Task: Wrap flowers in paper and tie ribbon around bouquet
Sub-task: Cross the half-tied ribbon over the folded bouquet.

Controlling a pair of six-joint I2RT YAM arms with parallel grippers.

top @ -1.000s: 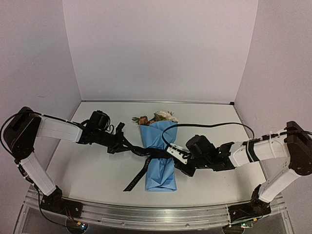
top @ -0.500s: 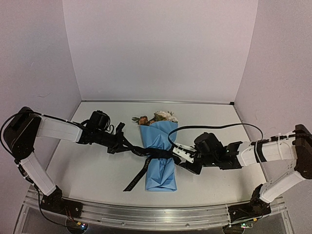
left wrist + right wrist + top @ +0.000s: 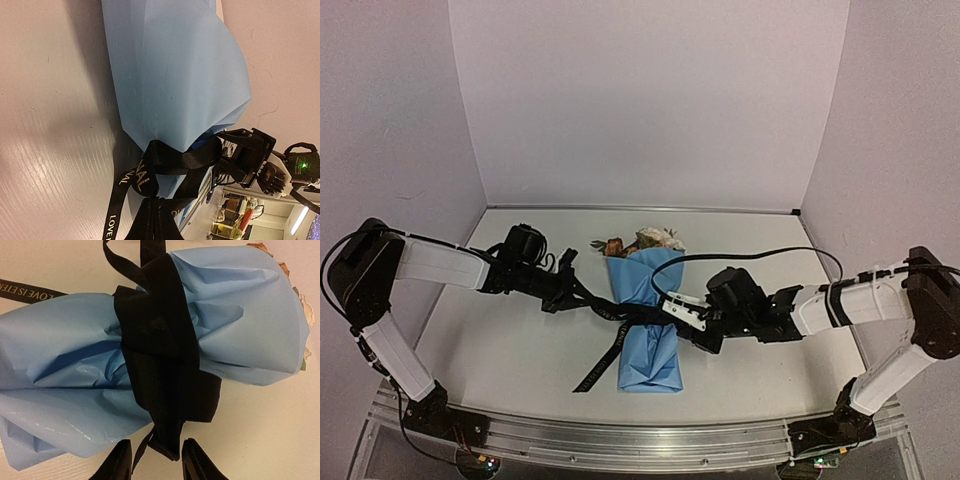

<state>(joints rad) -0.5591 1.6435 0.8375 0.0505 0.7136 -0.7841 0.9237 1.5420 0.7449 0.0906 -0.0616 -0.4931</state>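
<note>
The bouquet point(image 3: 648, 330) lies on the table as a light blue paper point(image 3: 75, 365) cone. Cream and orange flowers point(image 3: 645, 241) show at its far, wide end. A black ribbon point(image 3: 160, 355) with gold lettering is wound round its waist, and one tail point(image 3: 595, 370) trails toward the near edge. My left gripper point(image 3: 582, 300) is just left of the bouquet, shut on the ribbon point(image 3: 185, 157), which runs taut into its jaws. My right gripper point(image 3: 156, 460) is at the bouquet's right side, open. A short ribbon end hangs between its fingers point(image 3: 119, 462) without being pinched.
White walls close the table point(image 3: 520, 350) at the back and on both sides. A black cable point(image 3: 760, 257) loops from the right arm over the table and across the bouquet's right edge. The metal rail with the arm bases runs along the near edge point(image 3: 620, 440).
My right gripper drew back to the right and opened wider, then came back left to the bouquet and narrowed round the ribbon end. The left gripper and the bouquet stayed put.
</note>
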